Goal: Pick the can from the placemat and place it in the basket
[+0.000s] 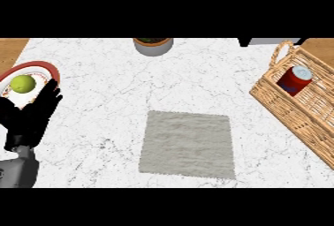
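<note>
Left hand (29, 115) rests with straight fingers, far left of the placemat (187, 144) | can (295, 81) leans inside the basket (306, 119), right of the placemat, long axis tilted | right hand out of view | task looks done

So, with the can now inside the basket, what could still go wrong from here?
1. The red can leans tilted against the wicker basket wall, so it might roll or settle if the basket is bumped.
2. The left hand rests open beside the plate holding a green fruit; a careless move could push the plate.
3. The right hand is not visible, so its position cannot be checked.
</note>
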